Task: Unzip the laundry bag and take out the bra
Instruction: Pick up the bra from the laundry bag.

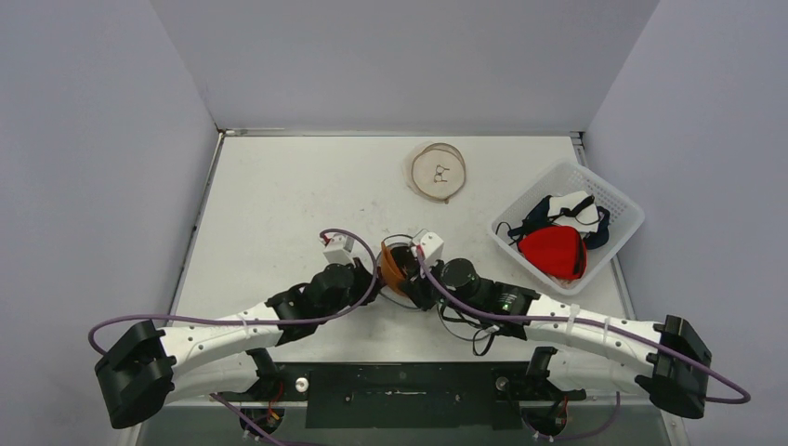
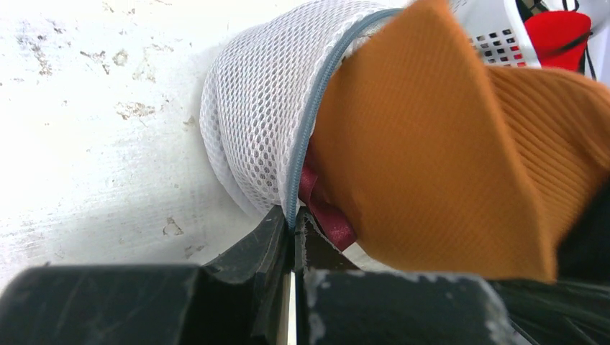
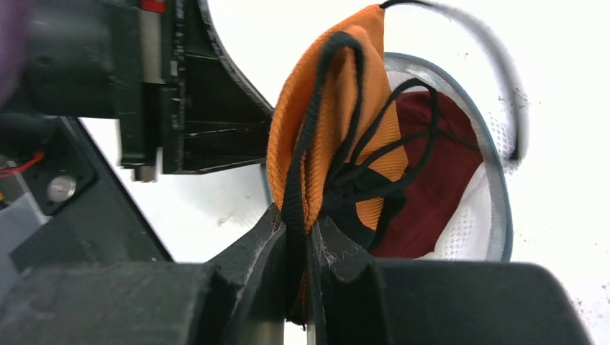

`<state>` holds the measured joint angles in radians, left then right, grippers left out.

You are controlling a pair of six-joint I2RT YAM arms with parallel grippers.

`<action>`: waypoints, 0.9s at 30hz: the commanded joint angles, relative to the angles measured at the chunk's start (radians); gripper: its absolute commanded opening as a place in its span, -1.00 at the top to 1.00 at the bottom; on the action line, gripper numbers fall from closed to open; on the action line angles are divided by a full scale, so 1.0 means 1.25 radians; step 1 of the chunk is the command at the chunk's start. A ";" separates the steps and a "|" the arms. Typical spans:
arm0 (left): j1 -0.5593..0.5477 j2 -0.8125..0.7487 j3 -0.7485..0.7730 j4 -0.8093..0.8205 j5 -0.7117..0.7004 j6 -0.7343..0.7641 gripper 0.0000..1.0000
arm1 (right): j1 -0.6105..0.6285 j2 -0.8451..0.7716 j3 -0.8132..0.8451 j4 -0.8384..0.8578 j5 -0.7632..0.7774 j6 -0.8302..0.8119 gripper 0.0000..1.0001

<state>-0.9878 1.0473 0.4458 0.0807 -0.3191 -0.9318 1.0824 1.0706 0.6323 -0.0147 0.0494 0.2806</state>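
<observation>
Holding two items at the near middle of the table [image 1: 279, 204], one in each gripper.

1. My left gripper [image 2: 293, 230]: jaws pressed together on the grey zipper [image 2: 316, 108] edge of the laundry bag [image 2: 252, 115]. The bag is white mesh, bunched and rounded, resting on the table just ahead of my fingers. Its mouth gapes wide.

2. My right gripper [image 3: 306, 230]: jaws clamped on the bra [image 3: 316, 115], an orange ribbed piece with black straps [image 3: 424, 136]. The fabric rises upright from my fingertips. Its upper part stands outside the bag's rim; the straps trail back toward the opening, and how far the lower part is inside I cannot tell.

3. Inside the bag: a maroon garment [image 3: 446, 172], seen through the open mouth, lying against the white mesh. A strip of it also shows beside the zipper in the left wrist view.

4. From above, both wrists meet over the bag, with orange fabric showing between them.

5. Far side of the table: a round, flat mesh pouch [image 1: 439, 172], well apart from both grippers.

6. Right side of the table: a white slatted basket [image 1: 604, 186], set at an angle, holding a red garment [image 1: 553, 251] with white and dark blue pieces behind it.
</observation>
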 commanded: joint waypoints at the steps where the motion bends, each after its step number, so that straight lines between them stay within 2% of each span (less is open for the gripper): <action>1: 0.008 0.002 0.043 -0.002 -0.022 0.004 1.00 | -0.024 -0.067 0.045 -0.014 -0.084 0.028 0.89; 10: 0.014 -0.015 0.052 -0.045 -0.048 0.002 1.00 | -0.041 -0.163 0.067 -0.003 -0.052 0.032 0.89; 18: 0.021 -0.070 0.042 -0.105 -0.078 -0.021 1.00 | -0.041 -0.188 0.168 -0.105 0.002 -0.038 0.89; 20: 0.023 -0.085 0.041 -0.120 -0.085 -0.028 0.85 | -0.041 -0.190 0.190 -0.137 0.034 -0.060 0.89; 23: 0.028 -0.113 0.044 -0.143 -0.087 -0.036 0.39 | -0.040 -0.188 0.220 -0.183 0.076 -0.093 0.89; 27: 0.032 -0.146 0.058 -0.175 -0.086 -0.043 -0.06 | -0.036 -0.185 0.232 -0.217 0.152 -0.121 0.89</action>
<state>-0.9577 0.9081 0.4591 -0.0978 -0.4046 -0.9680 1.0348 0.8467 0.8803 -0.2344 0.1165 0.1905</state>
